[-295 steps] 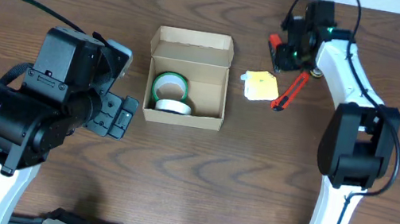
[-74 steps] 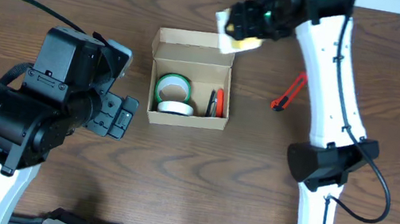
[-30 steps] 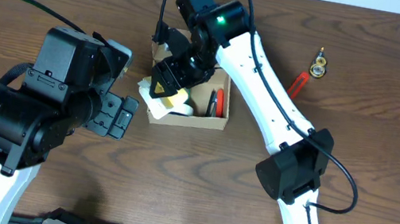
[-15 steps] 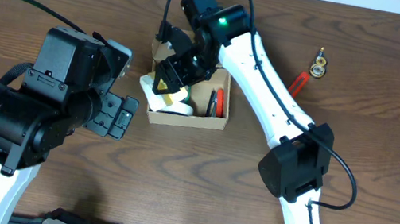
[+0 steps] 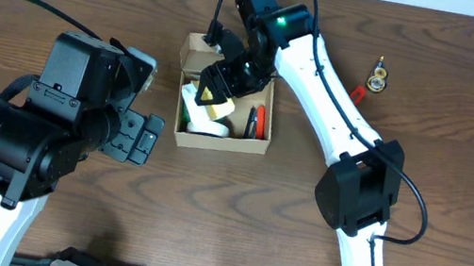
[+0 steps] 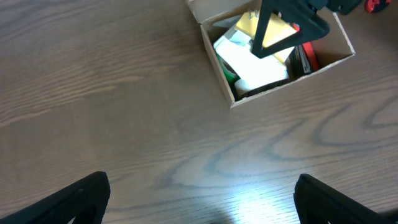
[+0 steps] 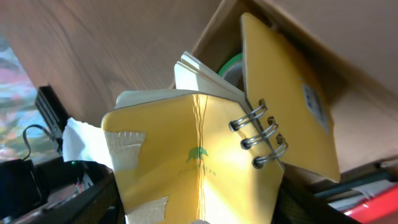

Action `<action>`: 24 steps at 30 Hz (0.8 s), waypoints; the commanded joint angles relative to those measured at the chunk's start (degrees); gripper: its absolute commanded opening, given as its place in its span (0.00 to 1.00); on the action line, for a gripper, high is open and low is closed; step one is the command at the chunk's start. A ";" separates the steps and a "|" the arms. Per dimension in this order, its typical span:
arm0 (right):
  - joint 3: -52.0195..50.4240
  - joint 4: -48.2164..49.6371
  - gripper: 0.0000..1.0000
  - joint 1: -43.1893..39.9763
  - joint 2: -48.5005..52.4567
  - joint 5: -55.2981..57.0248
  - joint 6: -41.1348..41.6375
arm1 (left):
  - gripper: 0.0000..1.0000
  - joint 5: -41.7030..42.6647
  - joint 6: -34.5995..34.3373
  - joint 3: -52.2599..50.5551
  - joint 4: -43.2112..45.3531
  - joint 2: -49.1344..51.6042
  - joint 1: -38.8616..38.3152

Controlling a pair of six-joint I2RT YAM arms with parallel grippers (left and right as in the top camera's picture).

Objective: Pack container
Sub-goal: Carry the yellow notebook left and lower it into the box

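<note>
Splayed yellow spiral notebook (image 7: 205,168) at the container (image 7: 354,56) edge

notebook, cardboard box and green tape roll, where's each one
notebook (image 7: 205,168): right wrist view, yellow front cover
cardboard box (image 5: 217,141): overhead view, front wall
green tape roll (image 7: 231,64): right wrist view, green rim behind the pages

open tan cardboard container (image 5: 218,142) mid-table, partly filled

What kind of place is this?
Probably a robotics lab bench: two white-and-black robot arms at a brown wood-grain table, one packing a yellow spiral notebook into a small tan cardboard box.
</note>
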 commanded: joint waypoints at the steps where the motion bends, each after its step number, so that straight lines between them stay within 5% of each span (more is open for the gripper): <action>1: -0.74 0.83 0.64 0.42 -0.02 -6.19 -1.09 | 0.95 -0.42 -0.24 0.13 -0.04 0.22 0.02; 21: -4.76 3.56 0.65 -0.96 0.02 -7.80 -1.09 | 0.95 -0.42 -0.24 0.13 -0.04 0.22 0.02; 24: -4.76 4.13 0.75 -1.20 0.02 -4.28 -1.07 | 0.95 -0.42 -0.24 0.13 -0.04 0.22 0.02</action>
